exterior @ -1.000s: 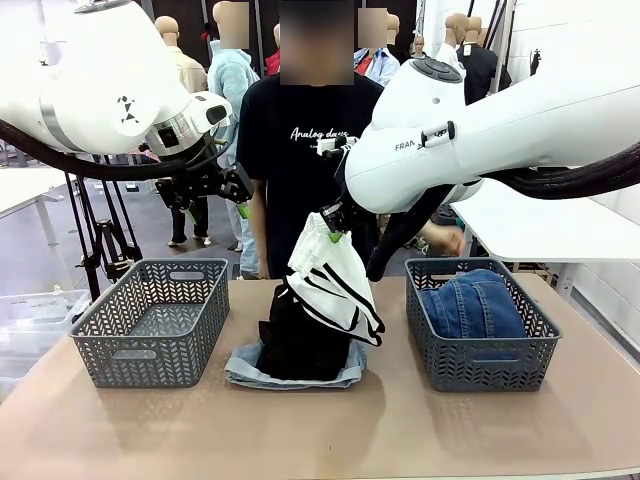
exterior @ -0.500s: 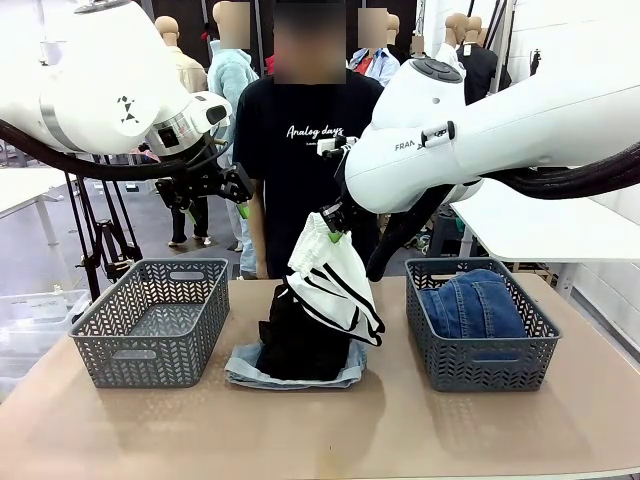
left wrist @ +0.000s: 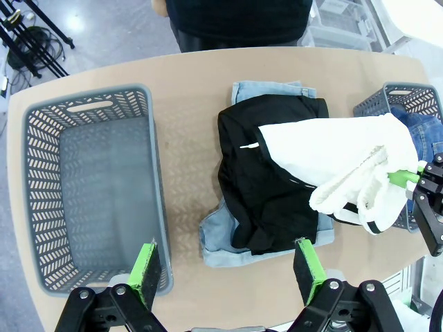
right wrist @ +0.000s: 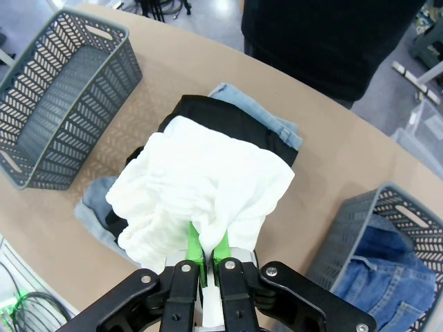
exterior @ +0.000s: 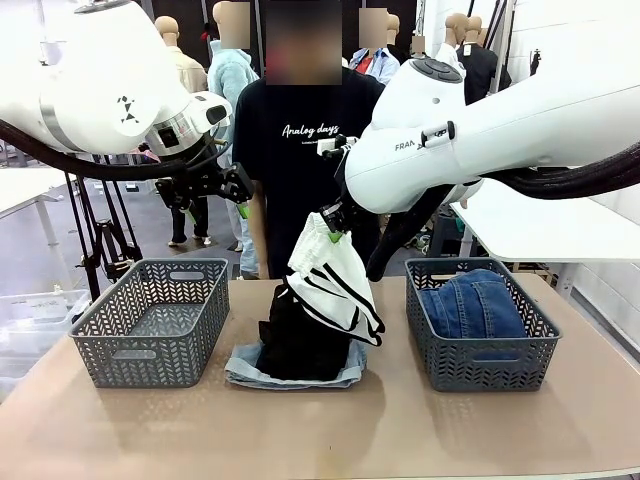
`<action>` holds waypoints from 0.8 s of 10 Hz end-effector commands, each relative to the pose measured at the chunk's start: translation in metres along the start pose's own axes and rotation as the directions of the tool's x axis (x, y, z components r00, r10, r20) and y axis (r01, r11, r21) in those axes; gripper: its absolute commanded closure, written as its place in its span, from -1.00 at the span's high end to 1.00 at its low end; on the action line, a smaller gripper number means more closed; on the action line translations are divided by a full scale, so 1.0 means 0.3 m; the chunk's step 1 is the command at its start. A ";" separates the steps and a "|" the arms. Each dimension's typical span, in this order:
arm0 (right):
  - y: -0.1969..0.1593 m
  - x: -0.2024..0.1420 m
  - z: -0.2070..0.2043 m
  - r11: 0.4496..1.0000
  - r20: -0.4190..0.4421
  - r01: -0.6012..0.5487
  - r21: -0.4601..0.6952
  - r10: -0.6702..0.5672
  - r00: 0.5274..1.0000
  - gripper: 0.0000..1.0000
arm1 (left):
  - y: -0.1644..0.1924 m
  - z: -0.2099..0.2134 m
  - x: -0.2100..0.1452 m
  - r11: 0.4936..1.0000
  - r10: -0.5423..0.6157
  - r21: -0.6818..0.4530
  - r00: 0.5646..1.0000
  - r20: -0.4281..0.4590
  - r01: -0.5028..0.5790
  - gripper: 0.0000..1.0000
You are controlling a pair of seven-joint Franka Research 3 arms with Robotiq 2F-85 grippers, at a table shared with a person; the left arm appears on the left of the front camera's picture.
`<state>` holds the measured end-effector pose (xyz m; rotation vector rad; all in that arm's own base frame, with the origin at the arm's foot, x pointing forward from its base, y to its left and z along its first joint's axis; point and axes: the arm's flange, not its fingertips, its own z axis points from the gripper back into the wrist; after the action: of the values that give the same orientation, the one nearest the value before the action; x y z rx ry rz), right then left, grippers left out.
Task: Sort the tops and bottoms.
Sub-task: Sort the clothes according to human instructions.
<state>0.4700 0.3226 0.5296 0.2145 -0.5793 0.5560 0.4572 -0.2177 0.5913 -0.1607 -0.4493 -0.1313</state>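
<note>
Pinching a bunch of the white striped shorts (right wrist: 208,187) between tightly closed green pads, the right gripper (right wrist: 206,242) held them hanging just above the black top (exterior: 300,335), their lower edge touching that garment. Beneath the black top lay the pale denim shorts (exterior: 245,372). The left gripper (left wrist: 227,266), jaws spread wide and holding nothing, hovered above and left of the black top. To its right, the dark blue jeans (exterior: 472,305) sat in a grey basket (exterior: 480,362).

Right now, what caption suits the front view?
Right gripper holds the striped white shorts raised over the black top and pale denim shorts.
</note>
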 end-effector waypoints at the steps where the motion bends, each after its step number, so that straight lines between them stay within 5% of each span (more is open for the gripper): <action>1: -0.005 0.009 0.004 1.000 0.004 0.002 0.000 -0.002 1.000 -1.00 | 0.007 0.002 0.005 1.000 0.003 -0.001 1.000 0.008 -0.003 1.00; 5: 0.000 0.000 0.000 1.000 0.000 0.000 0.000 0.000 1.000 -1.00 | 0.007 0.002 0.005 1.000 0.003 -0.001 1.000 0.008 -0.003 1.00; 8: -0.156 0.021 0.268 0.986 0.110 0.102 -0.132 -0.087 0.990 -1.00 | 0.007 0.002 0.005 1.000 0.003 -0.001 1.000 0.008 -0.003 1.00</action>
<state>0.4722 0.2864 0.5724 0.1910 -0.6538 0.4883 0.4574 -0.2174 0.5913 -0.1607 -0.4495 -0.1307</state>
